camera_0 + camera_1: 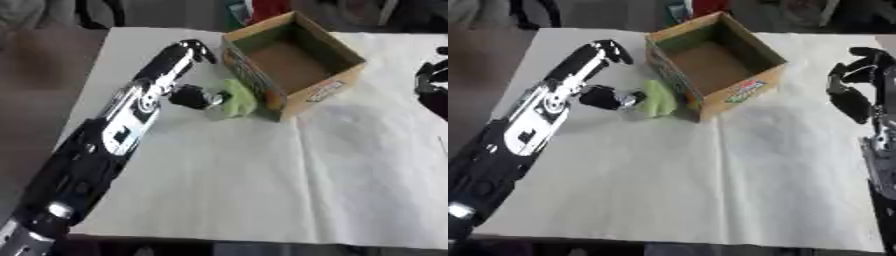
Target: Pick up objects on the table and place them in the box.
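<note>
An open cardboard box (741,92) stands at the back middle of the table, and its inside shows only bare brown bottom. A soft light-green thing (236,99) lies against the box's left wall, with a small grey piece at its near side. My left hand (178,61) has come in from the lower left. Its thumb (187,95) touches the green thing, while its fingers (199,50) are spread far off toward the box's back corner and hold nothing. My right hand (852,85) hangs open at the right edge, well apart from the box.
White paper (262,185) covers most of the table and runs wide and bare toward the near edge. Bare brown table top lies past the paper's left edge. Red and dark shapes stand beyond the far edge behind the box.
</note>
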